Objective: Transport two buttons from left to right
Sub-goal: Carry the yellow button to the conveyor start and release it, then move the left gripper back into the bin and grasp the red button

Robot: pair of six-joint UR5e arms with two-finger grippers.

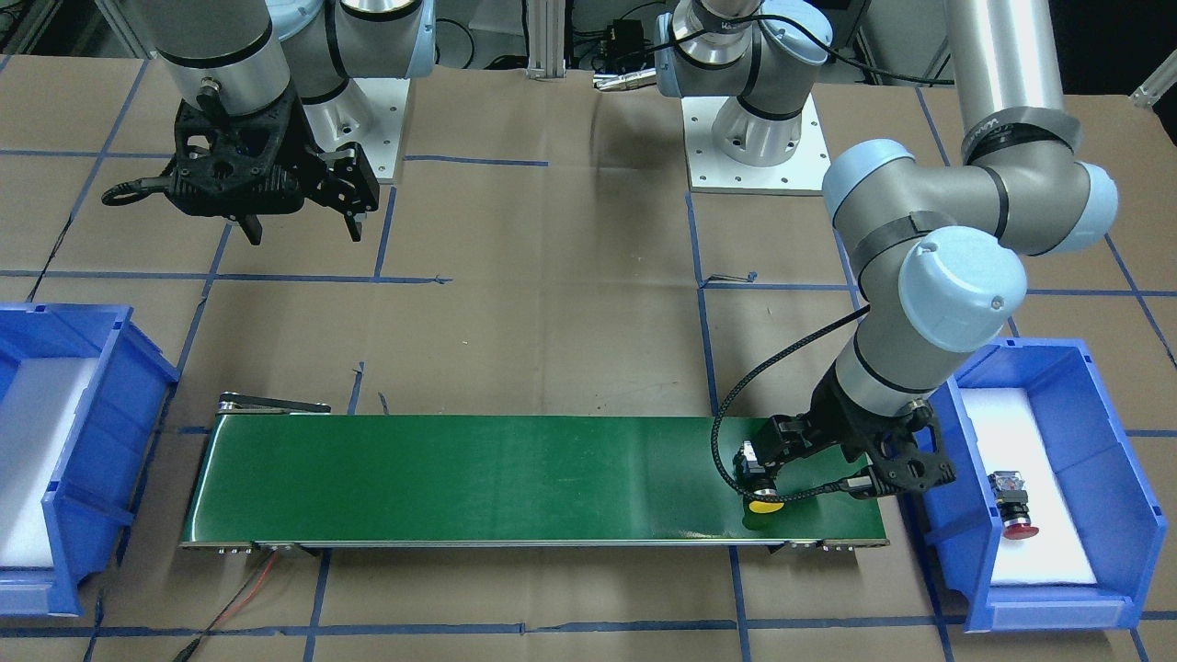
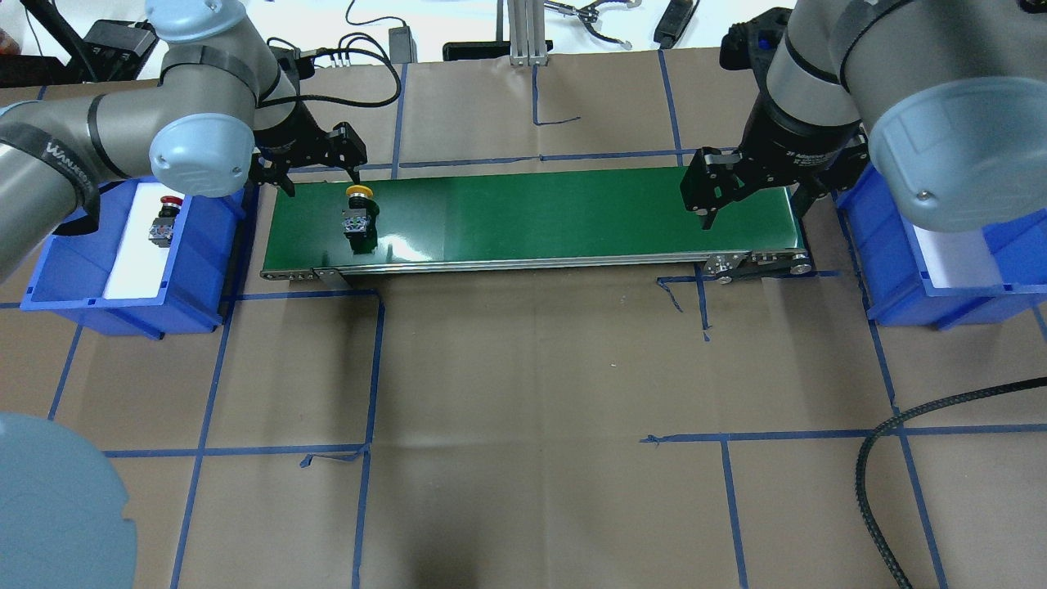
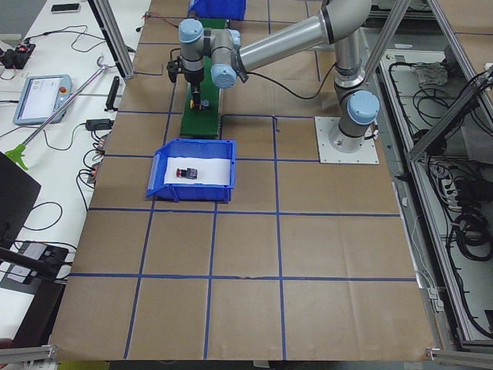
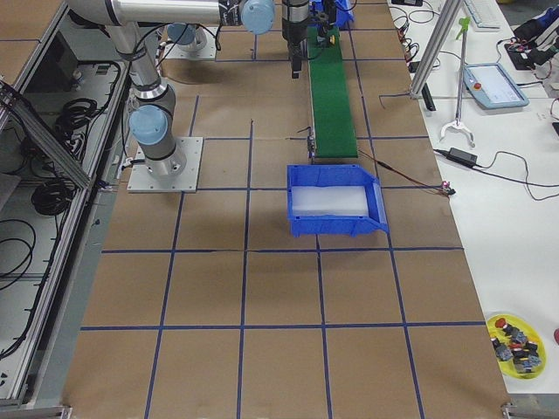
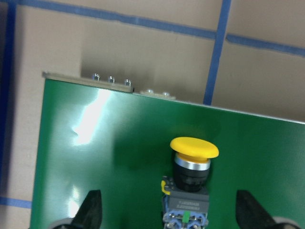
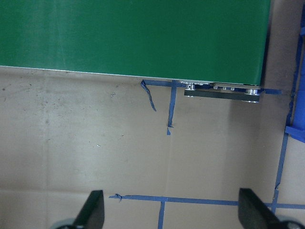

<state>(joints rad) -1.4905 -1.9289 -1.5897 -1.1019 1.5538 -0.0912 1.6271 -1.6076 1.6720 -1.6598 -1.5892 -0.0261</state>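
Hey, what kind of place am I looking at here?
Most likely a robotics lab test cell, not a factory: a short green conveyor sits on a paper-covered table gridded with blue tape, and what looks like a teach pendant lies off to the side.

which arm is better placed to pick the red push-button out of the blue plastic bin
Left. The left gripper hovers open at the end of the green conveyor belt, right beside the blue plastic bin holding the red push-button; the right gripper is at the far end.
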